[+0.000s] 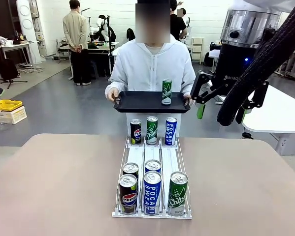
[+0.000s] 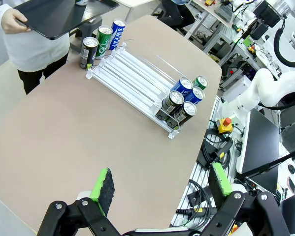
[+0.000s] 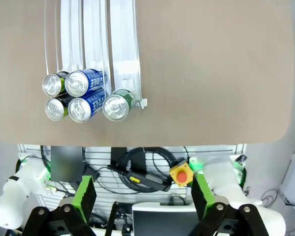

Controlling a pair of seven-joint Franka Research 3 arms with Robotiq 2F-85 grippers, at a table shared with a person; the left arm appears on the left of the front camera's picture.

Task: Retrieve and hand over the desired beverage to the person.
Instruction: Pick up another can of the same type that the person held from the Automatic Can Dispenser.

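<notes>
Rack (image 1: 136, 157) front row: Pepsi (image 1: 128, 194), Pocari (image 1: 152, 192), Chilsung (image 1: 177, 193), all upright on table (image 1: 63, 187). Second green can (image 1: 166, 92) stands upright on tray (image 1: 137, 103), which person (image 1: 152, 64) holds past the far edge. Fingers spread, empty, right gripper (image 1: 222, 112) hangs over the table's near edge, well short of tray, at roughly can height; green can lies to its left, axis vertical. Likewise spread and empty, left gripper (image 2: 161, 182) sits high over the table's near side, well apart from tray. Right arm is nearer. My read: handover looks done; next, keep right arm back from tray.
</notes>
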